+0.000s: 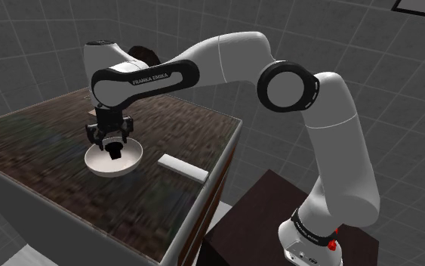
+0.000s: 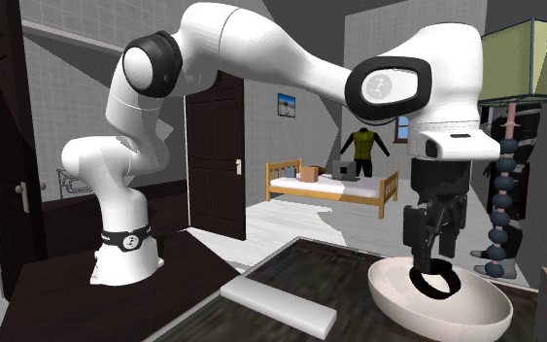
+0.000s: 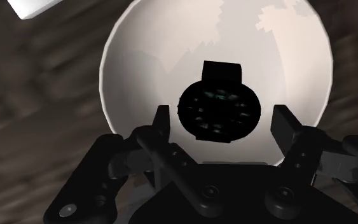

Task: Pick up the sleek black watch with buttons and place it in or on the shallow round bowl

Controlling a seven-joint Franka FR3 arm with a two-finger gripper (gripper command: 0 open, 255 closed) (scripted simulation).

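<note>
Wide-open gripper point(image 3: 223, 113) above white bowl point(image 3: 139, 57), black watch point(image 3: 219, 108) loose between fingers, untouched. Risk on retreat: snagging strap, dragging watch over rim onto surface point(image 1: 44, 143).

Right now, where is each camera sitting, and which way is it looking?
Shoulder view: beside and a bit behind the stand, looking down over the table at the bowl; the whole arm shows.
Second exterior view: low at the table's far side, facing back at the arm, with a bed behind; the arm shows from base to end effector.
Wrist view: on the hand, looking down at the watch and bowl; both open fingers show.
Shared: all three show the bowl; the two outside views share the white block.
</note>
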